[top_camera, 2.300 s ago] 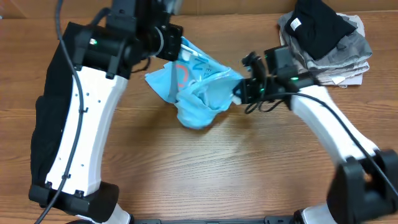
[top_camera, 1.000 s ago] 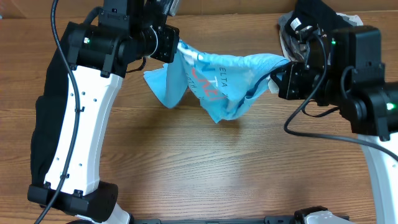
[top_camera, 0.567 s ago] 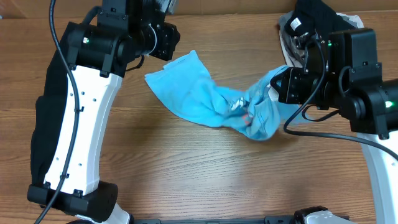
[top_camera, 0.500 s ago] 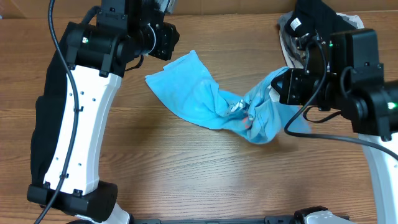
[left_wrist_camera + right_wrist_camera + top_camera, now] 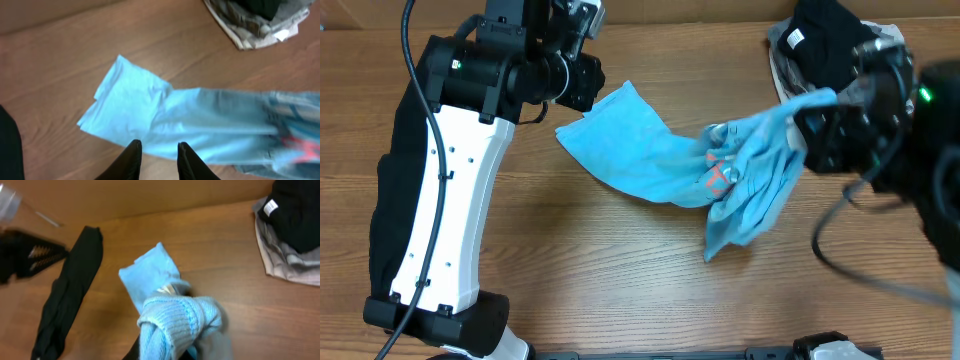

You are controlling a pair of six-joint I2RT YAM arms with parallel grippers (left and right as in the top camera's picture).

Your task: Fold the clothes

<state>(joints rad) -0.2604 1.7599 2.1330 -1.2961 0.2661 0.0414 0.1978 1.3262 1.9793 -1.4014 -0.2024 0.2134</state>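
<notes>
- Left gripper (image 5: 159, 159) is hovering high above the table (image 5: 620, 270), its two black fingers (image 5: 131, 159) standing apart with nothing between them: it is gripping nothing.
- The light blue T-shirt (image 5: 640, 160) is stretching across the middle of the table. Its left end is lying flat on the wood, right below that open hand.
- Toward the right the cloth is bunching up and rising off the table, with pink lettering (image 5: 718, 178) showing in the folds.
- Right gripper (image 5: 823, 112) is up there, clenched on the shirt's raised end. In the right wrist view the ribbed collar (image 5: 180, 322) is wadding up right at the fingers and hiding most of them, so exactly where they are pinching is hard to make out.
- The right arm is blurring in the overhead view.
- A stack of black and grey clothes (image 5: 840, 50) is sitting at the far right corner, apart from the shirt.
- A black garment (image 5: 70, 300) is lying along the table's left side.
</notes>
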